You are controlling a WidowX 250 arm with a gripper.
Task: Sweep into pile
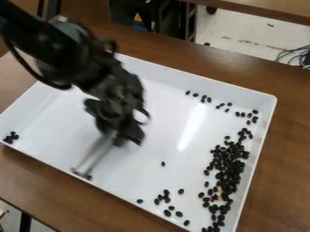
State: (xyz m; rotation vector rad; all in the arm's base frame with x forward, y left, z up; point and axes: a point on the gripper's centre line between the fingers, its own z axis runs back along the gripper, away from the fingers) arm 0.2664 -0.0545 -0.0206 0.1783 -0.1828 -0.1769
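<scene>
The black gripper [118, 136] hangs over the left-middle of the white tray [163, 145], shut on a blurred light-grey tool [95, 155]. The tool slants down toward the tray's front wall, with its dark lower end close to that wall. Most of the black beans [227, 165] form a long, uneven heap along the tray's right side, with some light-brown bits in it. Loose beans [167, 212] are scattered near the front wall, and others [205, 98] lie toward the back right. A small cluster of beans [10, 137] sits in the left corner.
The tray's raised walls [273, 102] enclose the work area, on a brown wooden table [284, 149]. Behind the table are a dark cabinet [133, 13], another tabletop [266, 9] and some cables [293, 54] at the right.
</scene>
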